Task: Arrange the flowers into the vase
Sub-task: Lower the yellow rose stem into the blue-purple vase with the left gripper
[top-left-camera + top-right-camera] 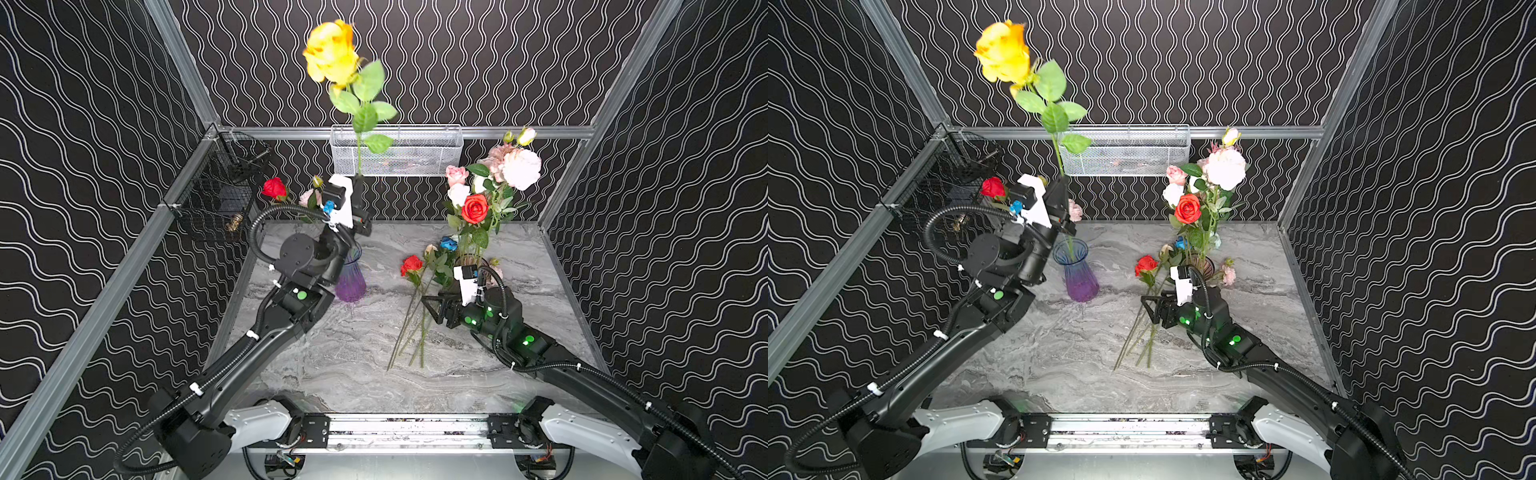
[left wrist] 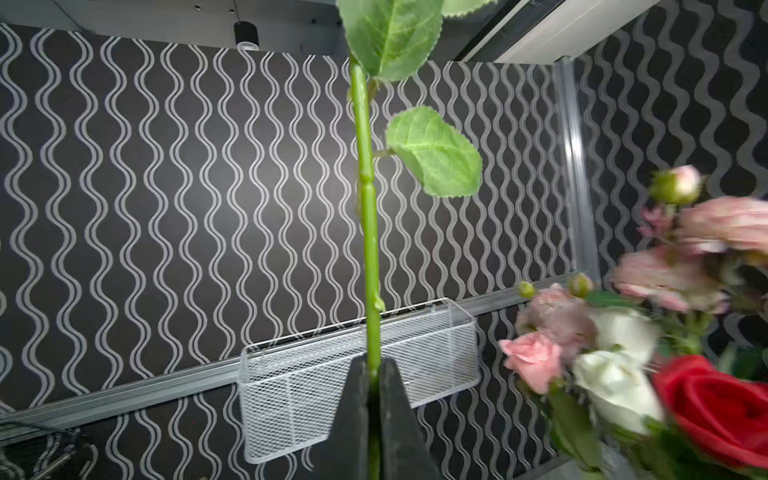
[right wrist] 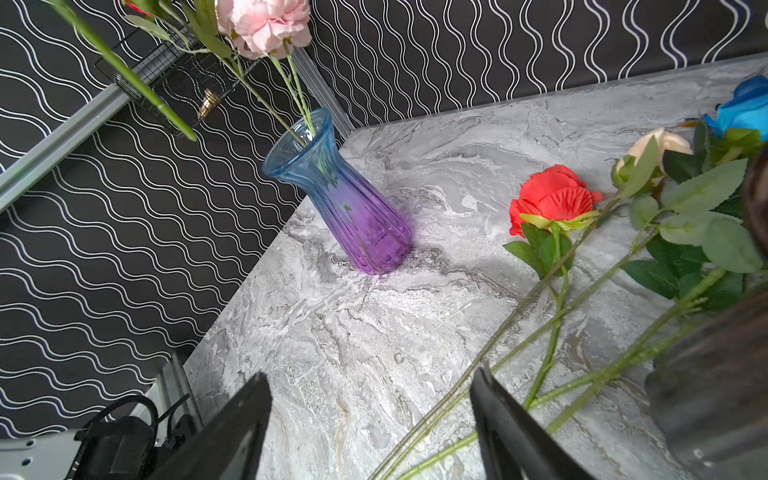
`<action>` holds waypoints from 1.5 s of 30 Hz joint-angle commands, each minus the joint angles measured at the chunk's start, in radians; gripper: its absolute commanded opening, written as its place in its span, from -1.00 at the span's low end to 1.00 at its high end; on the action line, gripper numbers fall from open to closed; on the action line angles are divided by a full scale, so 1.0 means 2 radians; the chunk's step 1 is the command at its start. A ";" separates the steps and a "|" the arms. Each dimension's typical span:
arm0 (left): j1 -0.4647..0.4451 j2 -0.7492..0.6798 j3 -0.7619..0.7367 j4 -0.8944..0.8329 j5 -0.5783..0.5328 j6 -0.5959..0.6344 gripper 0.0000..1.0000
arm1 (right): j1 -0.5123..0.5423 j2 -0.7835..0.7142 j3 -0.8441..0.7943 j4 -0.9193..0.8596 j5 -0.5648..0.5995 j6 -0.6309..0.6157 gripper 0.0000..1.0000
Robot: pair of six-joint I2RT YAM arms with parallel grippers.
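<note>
**Wavy black walls, grey marble desk: yellow rose raised, not yet in the vase**

My left jaws are clamped tight on the rose's green stem, holding it near upright with the bloom high above them. Seen from my right wrist, the cut end hangs just beside the rim of the blue-and-purple vase, and I judge it to be outside the rim. That vase stands on the desk under my left wrist and already holds a pink flower. My right jaws stand apart and empty, well above the desk, beside the crossed stems of the loose flowers lying there. Just past them a dark vase carries a full bunch.

What worries me is the narrow glass mouth. If I lower the rose off-centre, the stem end may catch the rim and tip the vase, or push against the stems already inside. The heavy bloom could also swing the stem in my grip. On the right, closing over crossed stems may lift several at once, and my wrist sits near enough to nudge the dark vase.
</note>
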 commanded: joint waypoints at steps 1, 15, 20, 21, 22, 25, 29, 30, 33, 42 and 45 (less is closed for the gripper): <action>0.043 0.025 0.012 0.018 0.033 -0.042 -1.00 | 0.000 -0.004 -0.002 0.016 0.006 -0.004 0.54; 0.114 0.091 -0.060 0.061 0.055 -0.135 -1.00 | 0.000 -0.002 -0.007 0.017 0.012 -0.004 0.53; 0.114 0.095 -0.126 0.096 0.031 -0.141 -1.00 | 0.000 0.002 -0.008 0.020 0.009 -0.002 0.53; 0.114 0.095 -0.137 0.102 0.026 -0.143 -1.00 | 0.000 0.001 -0.007 0.017 0.009 -0.003 0.53; 0.114 0.093 -0.150 0.108 0.024 -0.147 -1.00 | 0.000 0.001 -0.006 0.014 0.010 -0.003 0.53; 0.114 0.084 -0.175 0.116 0.024 -0.150 -1.00 | 0.000 -0.001 -0.008 0.015 0.012 -0.003 0.53; 0.113 0.072 -0.174 0.083 0.034 -0.145 -0.62 | 0.000 0.002 -0.007 0.015 0.013 -0.002 0.53; 0.113 0.067 -0.176 0.077 0.037 -0.147 -0.49 | 0.000 0.003 -0.006 0.016 0.011 -0.002 0.53; 0.113 0.050 -0.183 0.054 0.030 -0.157 -0.13 | 0.000 0.008 -0.005 0.017 0.005 -0.001 0.53; 0.072 -0.010 -0.146 -0.124 -0.006 -0.156 0.36 | 0.000 0.007 -0.006 0.021 -0.001 0.002 0.53; 0.044 -0.034 -0.130 -0.186 -0.021 -0.146 0.46 | 0.000 0.007 -0.007 0.020 0.000 0.002 0.53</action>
